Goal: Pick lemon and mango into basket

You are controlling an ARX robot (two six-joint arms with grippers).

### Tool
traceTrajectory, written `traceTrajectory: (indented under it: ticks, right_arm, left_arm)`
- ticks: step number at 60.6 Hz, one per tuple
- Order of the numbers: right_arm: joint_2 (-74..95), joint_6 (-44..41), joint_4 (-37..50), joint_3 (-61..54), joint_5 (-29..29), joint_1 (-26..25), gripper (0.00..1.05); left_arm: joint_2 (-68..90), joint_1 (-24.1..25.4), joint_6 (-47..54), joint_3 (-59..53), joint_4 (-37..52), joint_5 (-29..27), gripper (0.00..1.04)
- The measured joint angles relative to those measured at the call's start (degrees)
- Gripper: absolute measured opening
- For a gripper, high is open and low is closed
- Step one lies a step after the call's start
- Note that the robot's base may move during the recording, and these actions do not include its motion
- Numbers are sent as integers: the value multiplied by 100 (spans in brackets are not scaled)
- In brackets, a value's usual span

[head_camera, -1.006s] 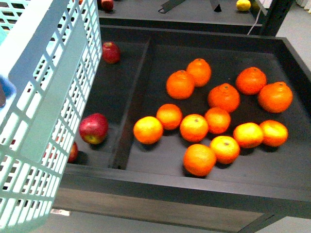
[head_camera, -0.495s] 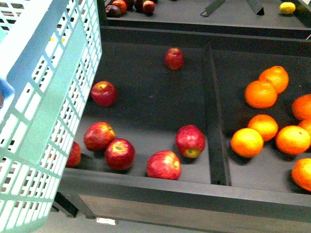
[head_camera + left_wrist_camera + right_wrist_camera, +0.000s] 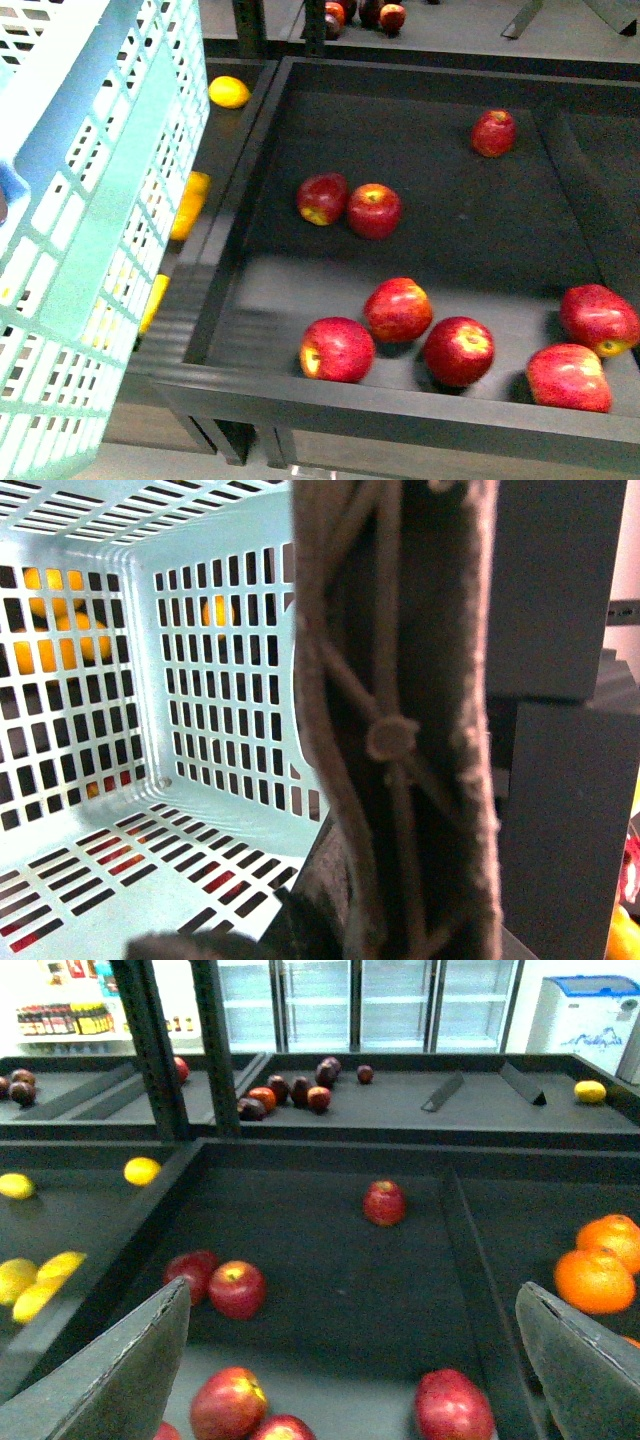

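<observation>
Front and right wrist views share the apples (image 3: 375, 211); left wrist closely faces basket (image 3: 215, 535).

Brown handle (image 3: 400, 730) close before basket (image 3: 148, 680); yellow fruit (image 3: 45, 645) behind slots.

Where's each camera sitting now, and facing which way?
Front: on the body, looking down at apple bin, basket at left; no arm clearly seen.
Left wrist: looks into the basket past its handle; own body unclear.
Right wrist: over the bin, facing rear shelves; open right gripper frames it.
Shared: front and right wrist show the lone far apple.
</observation>
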Motion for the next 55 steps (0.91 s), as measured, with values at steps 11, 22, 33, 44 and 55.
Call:
traceTrajectory:
  ticks: [11, 22, 33, 44, 55]
  right_arm:
    - [9, 0, -7, 0, -24, 0, 96]
    - [9, -2, -7, 0, -4, 0, 96]
    - [7, -4, -2, 0, 2, 0, 96]
    - [7, -2, -4, 0, -11, 0, 96]
    - [7, 0, -4, 0, -9, 0, 96]
  left_arm:
    - [9, 0, 0, 2, 0, 15, 5]
    - [4, 0, 0, 2, 0, 9, 5]
    - [0, 0, 2, 2, 0, 7, 5]
    - [-2, 0, 0, 2, 0, 17, 5]
    - [-2, 0, 4, 2, 0, -4, 5]
